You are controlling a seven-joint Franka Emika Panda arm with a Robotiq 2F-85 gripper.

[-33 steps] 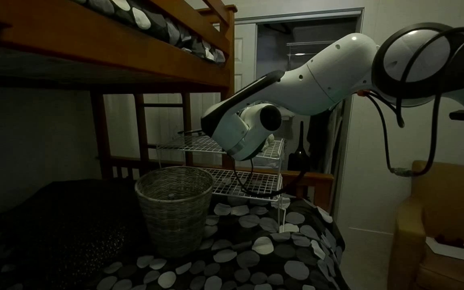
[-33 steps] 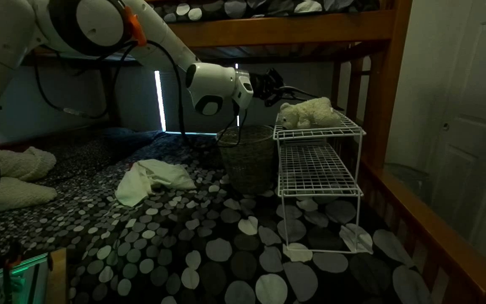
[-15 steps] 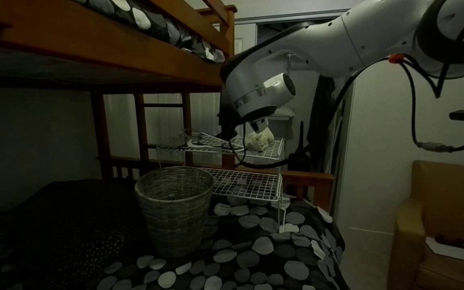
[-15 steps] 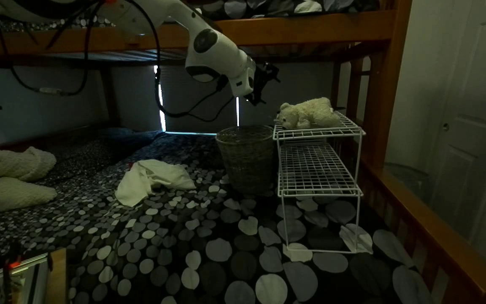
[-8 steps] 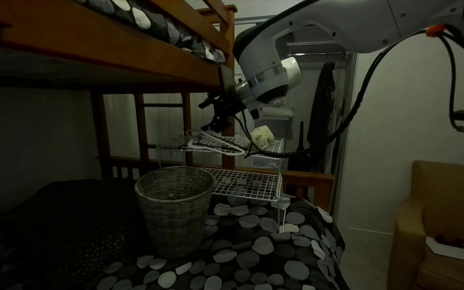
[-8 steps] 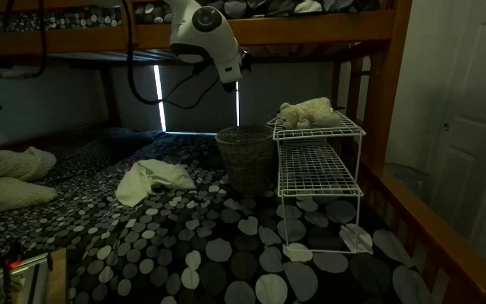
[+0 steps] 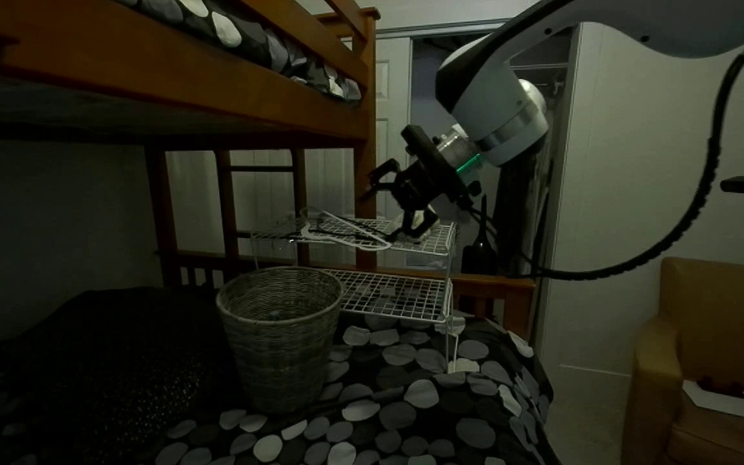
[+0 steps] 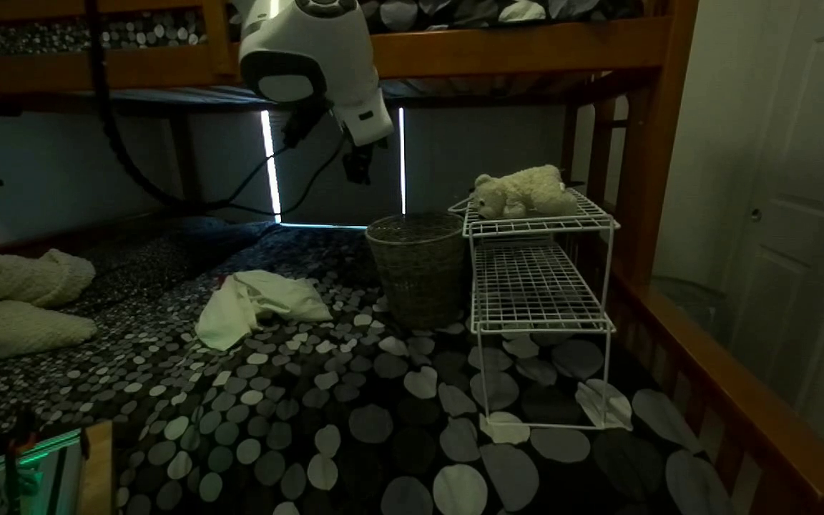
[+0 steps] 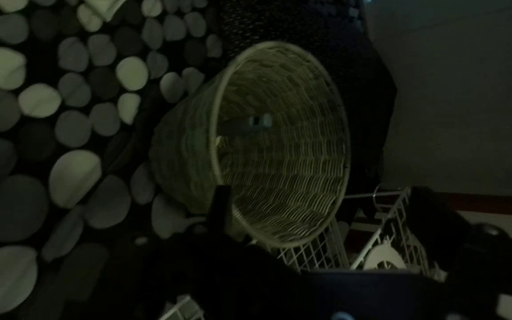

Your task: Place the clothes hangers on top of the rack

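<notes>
The clothes hangers point(image 7: 378, 245), a white one with dark thin parts beside it, lie flat on the top tier of the wire rack point(image 7: 440, 240). In an exterior view a pale end of a hanger point(image 8: 458, 207) juts past the edge of the rack point(image 8: 541, 282). Off to the side of the rack hangs my gripper point(image 7: 382, 214), its jaws wide apart and nothing between them. The wrist view has the gripper point(image 9: 322, 200) spread over the basket's near side, with part of the white hanger point(image 9: 384, 256) low between the dark fingers.
A woven basket point(image 7: 281, 349) stands beside the rack. A white teddy bear point(image 8: 526, 192) lies on the top tier. The upper bunk's wooden rail point(image 8: 519, 54) runs overhead, and a white cloth point(image 8: 262, 304) rests on the bed.
The hangers were in the gripper about two seconds ago and now lie released on the rack. The arm has since drawn back from them, its jaws open.
</notes>
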